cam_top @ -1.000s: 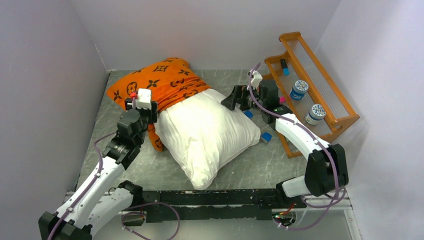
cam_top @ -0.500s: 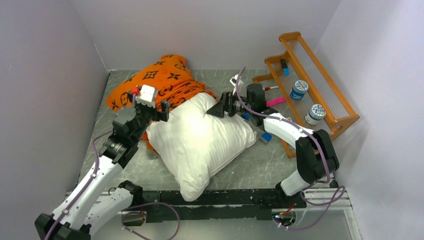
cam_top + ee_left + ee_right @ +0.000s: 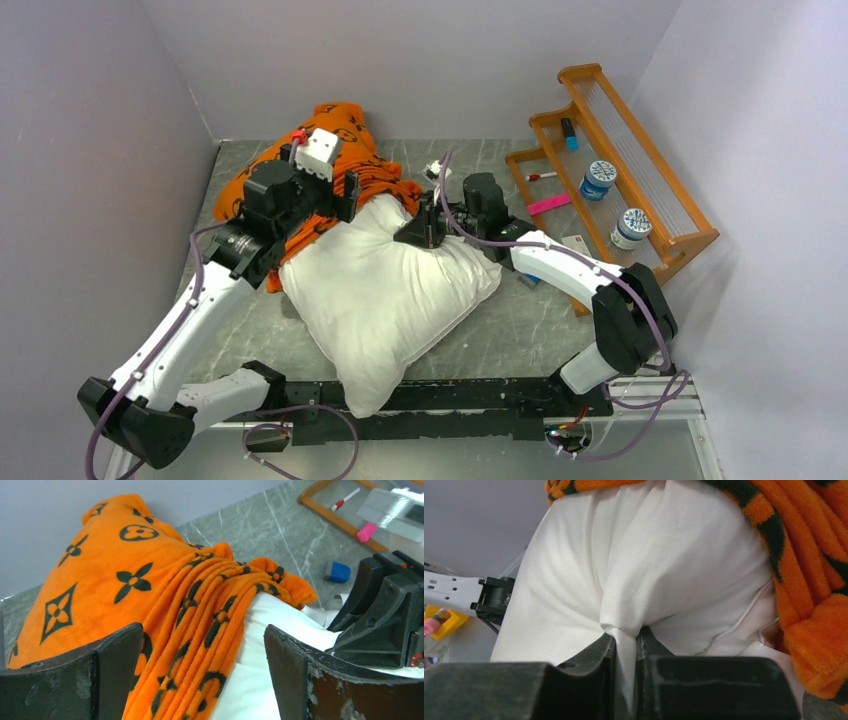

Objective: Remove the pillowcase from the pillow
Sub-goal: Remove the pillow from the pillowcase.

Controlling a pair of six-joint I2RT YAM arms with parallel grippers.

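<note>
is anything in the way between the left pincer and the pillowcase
Nothing visible does. The left pincer is open with the bunched pillowcase straight ahead of it; the right pincer, shut on the pillow, sits off to one side.

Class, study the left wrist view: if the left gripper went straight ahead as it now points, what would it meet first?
Most likely the bunched orange pillowcase, whose folds lie ahead between the left gripper's open fingers, with the white pillow just right of them. Depth is hard to judge.
</note>
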